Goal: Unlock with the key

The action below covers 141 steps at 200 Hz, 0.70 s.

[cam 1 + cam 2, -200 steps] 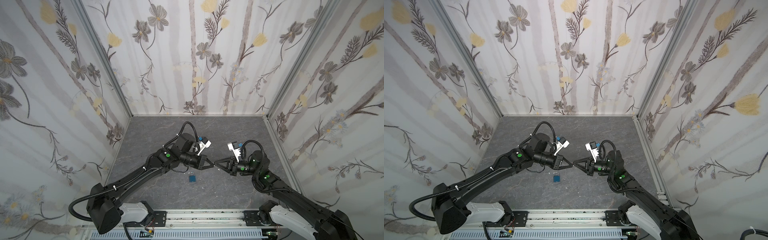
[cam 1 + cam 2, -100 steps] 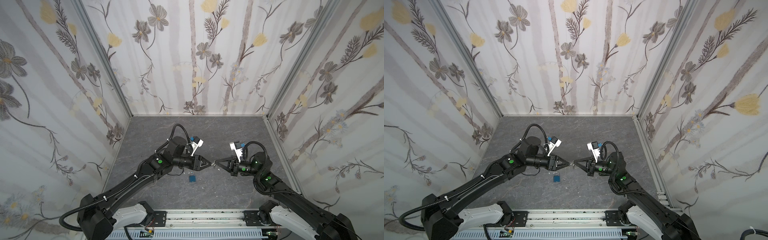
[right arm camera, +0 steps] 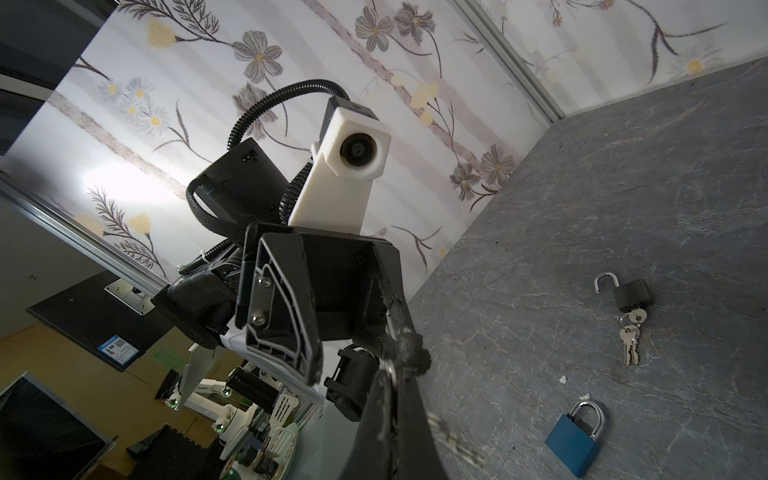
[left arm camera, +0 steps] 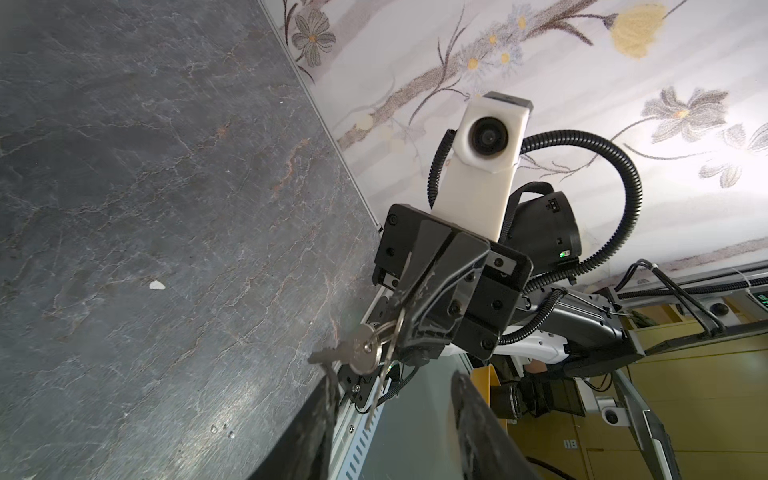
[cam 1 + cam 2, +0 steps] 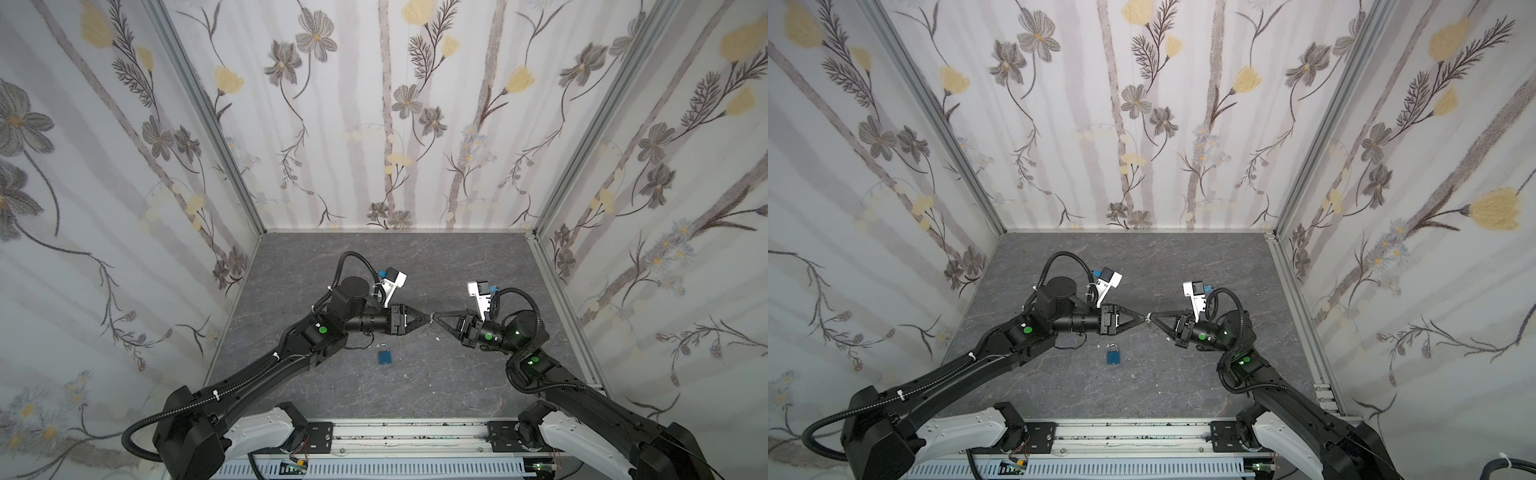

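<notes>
Black arms (image 5: 266,370), white bases (image 5: 266,428), ribbed cables (image 5: 348,258), green dots (image 5: 321,330), white camera mounts (image 5: 392,283), black wedge-shaped grippers (image 5: 427,319)

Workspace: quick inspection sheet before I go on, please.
Surface: grey stone-look tabletop, no spills seen.
Job's things: blue padlock lies flat, shackle closed; key bunch is held in the air; black padlock lies with its shackle open, keys at its base.
Clutter: a few white flecks.
End effectors: right end effector shut on the key bunch; left end effector open, tips beside the bunch.
Cables: corrugated conduit loops at each wrist.
Surroundings: floral walls on three sides; mounting rail in front.
</notes>
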Motion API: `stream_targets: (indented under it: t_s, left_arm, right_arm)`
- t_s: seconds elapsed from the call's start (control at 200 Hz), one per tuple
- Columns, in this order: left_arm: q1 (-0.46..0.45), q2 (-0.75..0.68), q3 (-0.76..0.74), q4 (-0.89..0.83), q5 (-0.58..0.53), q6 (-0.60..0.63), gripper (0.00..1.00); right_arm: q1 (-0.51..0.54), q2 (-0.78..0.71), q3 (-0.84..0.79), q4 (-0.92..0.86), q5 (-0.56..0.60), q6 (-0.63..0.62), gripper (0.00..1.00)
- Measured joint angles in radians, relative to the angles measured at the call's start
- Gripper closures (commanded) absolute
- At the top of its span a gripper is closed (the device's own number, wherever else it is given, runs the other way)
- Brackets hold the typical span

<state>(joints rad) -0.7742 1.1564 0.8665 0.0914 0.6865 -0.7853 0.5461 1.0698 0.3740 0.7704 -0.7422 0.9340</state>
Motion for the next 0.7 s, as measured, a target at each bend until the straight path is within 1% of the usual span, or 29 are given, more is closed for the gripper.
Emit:
stream_targets:
  t_s: [0.075,0.225,0.375,0.495,0.55,0.605,0.639,0.704]
  left_arm:
    - [-0.007,0.01,0.001,0.018,0.005,-0.003,0.72]
    - [-0.014,0.023,0.005,0.028,0.006,-0.005,0.92]
    - [-0.015,0.023,0.006,0.029,0.006,0.0,1.0]
    - [-0.015,0.015,0.006,0.017,0.004,0.005,1.0]
    - [-0.016,0.011,0.008,0.008,-0.005,0.019,1.0]
    - [-0.017,0.01,0.017,-0.014,-0.005,0.024,1.0]
    - [-0.017,0.01,0.029,-0.037,-0.008,0.03,1.0]
    - [-0.016,0.013,0.063,-0.097,-0.014,0.059,1.0]
  right_arm:
    - [0.0,0.003,0.0,0.013,0.01,0.008,1.0]
    - [0.002,0.005,-0.006,0.043,0.021,0.026,1.0]
    - [0.002,0.006,-0.01,0.056,0.024,0.045,1.0]
    - [0.002,0.005,-0.015,0.063,0.024,0.051,1.0]
    - [0.002,0.005,-0.015,0.062,0.022,0.051,0.87]
    - [0.001,0.004,-0.014,0.052,0.016,0.042,0.73]
    - [-0.001,0.002,-0.012,0.033,0.018,0.027,0.68]
    - [-0.01,-0.009,-0.009,-0.011,0.023,-0.004,0.62]
